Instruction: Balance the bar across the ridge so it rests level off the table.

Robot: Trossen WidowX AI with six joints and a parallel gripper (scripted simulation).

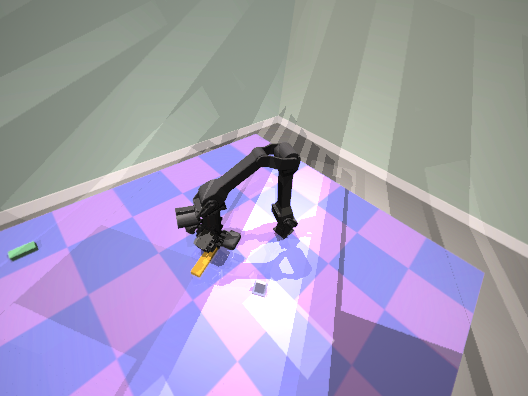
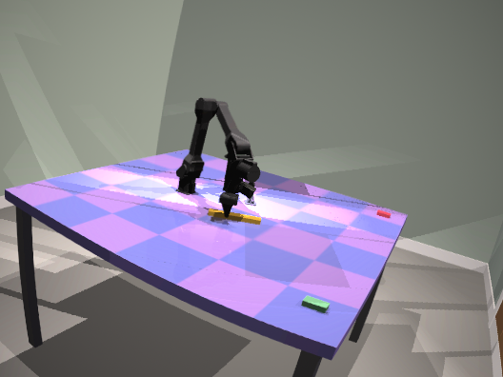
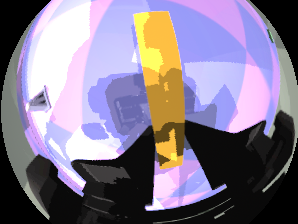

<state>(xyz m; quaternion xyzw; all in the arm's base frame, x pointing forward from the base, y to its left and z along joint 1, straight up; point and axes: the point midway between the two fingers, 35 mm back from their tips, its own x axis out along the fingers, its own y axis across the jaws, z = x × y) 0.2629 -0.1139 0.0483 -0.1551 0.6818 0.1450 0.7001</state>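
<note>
The orange-yellow bar (image 1: pixel 199 269) (image 2: pixel 248 219) (image 3: pixel 159 45) lies flat on the table, or very near it; the frames do not show a gap below it. My gripper (image 1: pixel 213 248) (image 2: pixel 227 215) (image 3: pixel 167 126) points down and is shut on the bar. In the wrist view one finger is against each long side, nearer the bar's lower end. The fingers partly hide the bar in the top and exterior views. The small grey ridge (image 1: pixel 259 288) (image 2: pixel 251 201) (image 3: pixel 41 100) stands apart from the bar, to its left in the wrist view, with nothing on it.
A green block (image 1: pixel 23 250) (image 2: pixel 315 304) (image 3: pixel 271 35) lies far from the bar, near a table corner. A red block (image 2: pixel 384 214) lies near the table's right edge in the exterior view. Bright light and shadow patches cross the checkered table (image 1: pixel 237 327) (image 2: pixel 181 267).
</note>
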